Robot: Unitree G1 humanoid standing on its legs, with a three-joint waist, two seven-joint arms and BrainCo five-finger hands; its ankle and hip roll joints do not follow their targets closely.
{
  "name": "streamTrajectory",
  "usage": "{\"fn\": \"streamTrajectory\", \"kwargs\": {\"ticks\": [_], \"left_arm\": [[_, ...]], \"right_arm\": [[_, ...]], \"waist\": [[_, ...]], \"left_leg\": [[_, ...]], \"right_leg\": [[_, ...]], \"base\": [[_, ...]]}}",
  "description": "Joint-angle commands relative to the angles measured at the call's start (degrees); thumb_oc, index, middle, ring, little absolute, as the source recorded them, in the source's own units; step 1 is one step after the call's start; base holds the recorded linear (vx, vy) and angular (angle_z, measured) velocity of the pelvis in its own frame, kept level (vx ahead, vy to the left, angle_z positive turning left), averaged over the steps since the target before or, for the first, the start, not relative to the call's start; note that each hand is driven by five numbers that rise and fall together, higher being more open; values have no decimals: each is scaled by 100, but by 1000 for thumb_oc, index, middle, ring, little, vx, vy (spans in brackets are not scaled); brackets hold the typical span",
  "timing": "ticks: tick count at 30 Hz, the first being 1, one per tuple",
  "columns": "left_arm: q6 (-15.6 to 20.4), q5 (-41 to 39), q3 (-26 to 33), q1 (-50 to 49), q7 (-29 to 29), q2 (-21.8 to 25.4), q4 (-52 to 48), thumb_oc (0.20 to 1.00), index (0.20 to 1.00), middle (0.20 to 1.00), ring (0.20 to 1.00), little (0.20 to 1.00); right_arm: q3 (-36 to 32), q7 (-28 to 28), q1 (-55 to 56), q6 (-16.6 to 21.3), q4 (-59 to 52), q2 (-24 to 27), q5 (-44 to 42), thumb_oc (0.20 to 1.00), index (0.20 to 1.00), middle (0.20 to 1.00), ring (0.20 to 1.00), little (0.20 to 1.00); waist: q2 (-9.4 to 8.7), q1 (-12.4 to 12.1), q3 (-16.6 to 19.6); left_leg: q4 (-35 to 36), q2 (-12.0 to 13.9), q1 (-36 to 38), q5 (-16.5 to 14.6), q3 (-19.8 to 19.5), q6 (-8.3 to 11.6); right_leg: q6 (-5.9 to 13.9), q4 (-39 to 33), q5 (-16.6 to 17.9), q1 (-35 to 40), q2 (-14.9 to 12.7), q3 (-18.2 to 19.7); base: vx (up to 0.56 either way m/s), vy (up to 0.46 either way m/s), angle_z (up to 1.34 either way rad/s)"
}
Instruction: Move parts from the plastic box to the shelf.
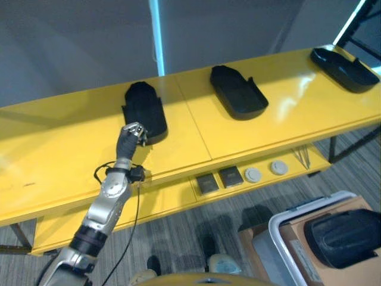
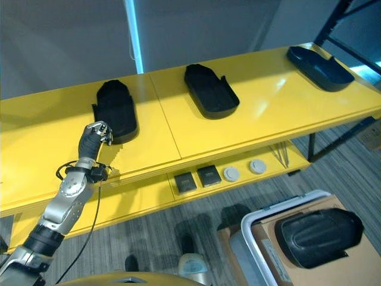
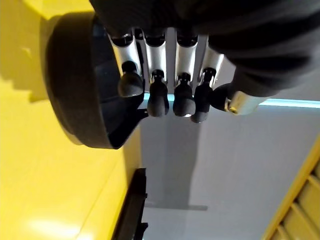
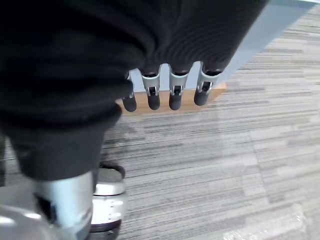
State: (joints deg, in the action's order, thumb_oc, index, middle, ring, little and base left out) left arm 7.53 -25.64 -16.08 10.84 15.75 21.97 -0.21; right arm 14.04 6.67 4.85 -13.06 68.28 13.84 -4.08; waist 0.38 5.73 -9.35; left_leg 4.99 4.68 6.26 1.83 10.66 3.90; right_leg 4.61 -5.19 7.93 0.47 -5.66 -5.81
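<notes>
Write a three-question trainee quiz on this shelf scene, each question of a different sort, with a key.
1. True or false: the left hand is at the near end of the leftmost black part on the yellow shelf.
2. How many black parts lie on the shelf's top?
A. two
B. three
C. five
3. Fill in: one more black part sits in the plastic box, which stands on the ____.

Key: 1 true. 2 B: the leftmost one, the middle part and the right part. 3 floor. The left hand's fingers are nearly closed, at the part's near edge; the right hand hangs over the floor.
</notes>
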Motion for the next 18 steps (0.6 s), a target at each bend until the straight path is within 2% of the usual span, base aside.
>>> {"fn": "streamTrajectory", "kwargs": {"ticks": [1, 2, 4, 5, 7, 11, 12, 13, 14, 15, 16, 17, 18], "left_arm": [[847, 542, -118, 143, -178, 144, -359, 200, 200, 200, 200, 200], [979, 711, -215, -90, -23, 199, -564, 200, 200, 200, 200, 200], [1024, 812, -274, -267, 161, 261, -633, 200, 200, 200, 200, 200], [1214, 1015, -299, -499, 399, 337, -579, 200, 200, 200, 200, 200], [1295, 1317, -272, -673, 526, 374, -535, 200, 200, 200, 200, 200], [1334, 1885, -283, -1183, 1383, 548, -140, 200, 200, 200, 200, 200], [1342, 2040, -237, -1329, 1745, 614, 212, 200, 200, 200, 200, 200], [1271, 2010, -223, -1350, 1832, 617, 263, 200, 200, 200, 200, 200], [1197, 1852, -148, -1498, 2174, 568, 666, 200, 200, 200, 200, 200], [1067, 1604, -125, -1543, 2380, 541, 785, 200, 200, 200, 200, 200], [1057, 840, 15, -1743, 2864, 301, 1560, 200, 200, 200, 200, 200], [1167, 752, 131, -1823, 2903, 165, 2010, 200, 200, 200, 200, 200], [1456, 908, 489, -1957, 2741, -150, 2981, 235, 235, 235, 235, 235]], "right_arm": [[17, 183, -357, -161, 445, -36, -111, 1000, 1000, 1000, 1000, 1000], [44, 120, -489, -185, 477, -61, -201, 1000, 1000, 1000, 1000, 1000], [76, 59, -566, -207, 482, -64, -232, 1000, 1000, 1000, 1000, 1000], [140, -41, -664, -184, 486, -74, -227, 1000, 1000, 1000, 1000, 1000], [177, -72, -732, -225, 476, -66, -247, 1000, 1000, 1000, 1000, 1000], [259, -161, -885, -411, 565, -9, -100, 1000, 1000, 1000, 1000, 1000], [306, -198, -938, -448, 644, -3, -46, 1000, 1000, 1000, 1000, 1000], [319, -204, -948, -465, 648, 0, -36, 1000, 1000, 1000, 1000, 1000], [333, -235, -987, -487, 687, 7, -33, 1000, 1000, 1000, 1000, 1000], [335, -238, -999, -494, 694, 8, -28, 1000, 1000, 1000, 1000, 1000], [321, -268, -1050, -524, 717, 22, -75, 1000, 1000, 1000, 1000, 1000], [318, -281, -1068, -533, 715, 21, -102, 1000, 1000, 1000, 1000, 1000], [335, -296, -1138, -582, 707, 0, -223, 1000, 1000, 1000, 1000, 1000]], "waist": [[158, -162, 223], [146, -301, 258], [131, -390, 279], [109, -516, 295], [88, -596, 301], [42, -841, 309], [26, -943, 316], [24, -955, 317], [9, -1048, 316], [4, -1073, 315], [-13, -1180, 301], [-21, -1214, 293], [-42, -1289, 266]], "left_leg": [[1, 194, -87, -11, -17, 26], [1, 188, -68, 5, -69, 13], [1, 182, -47, 12, -112, 0], [1, 179, -19, 11, -176, -10], [1, 173, -6, 15, -211, -8], [1, 200, -32, 54, -311, 44], [1, 214, -76, 109, -360, 84], [1, 218, -86, 120, -369, 92], [1, 218, -135, 158, -422, 118], [1, 220, -149, 169, -441, 123], [1, 205, -190, 207, -526, 134], [1, 195, -205, 227, -565, 139], [1, 175, -237, 274, -654, 152]], "right_leg": [[235, 19, -339, 437, -192, -248], [214, 19, -345, 519, -189, -332], [200, 19, -352, 577, -190, -393], [175, 19, -374, 660, -180, -478], [166, 19, -386, 713, -175, -538], [162, 19, -431, 818, -165, -750], [165, 19, -434, 843, -161, -852], [165, 19, -435, 845, -160, -869], [165, 19, -438, 849, -165, -943], [164, 19, -439, 851, -165, -965], [164, 19, -441, 865, -169, -1044], [167, 19, -437, 869, -169, -1067], [168, 19, -422, 878, -160, -1114]], "base": [[-143, -33, 16], [-93, -25, 26], [-79, -22, 33], [-76, -24, 31], [-52, -11, 29], [-74, -8, 19], [-75, -15, 33], [-101, -20, 45], [-69, -15, 35], [-109, -33, 39], [-83, -37, 29], [-106, -63, 26], [-56, -44, 18]]}}
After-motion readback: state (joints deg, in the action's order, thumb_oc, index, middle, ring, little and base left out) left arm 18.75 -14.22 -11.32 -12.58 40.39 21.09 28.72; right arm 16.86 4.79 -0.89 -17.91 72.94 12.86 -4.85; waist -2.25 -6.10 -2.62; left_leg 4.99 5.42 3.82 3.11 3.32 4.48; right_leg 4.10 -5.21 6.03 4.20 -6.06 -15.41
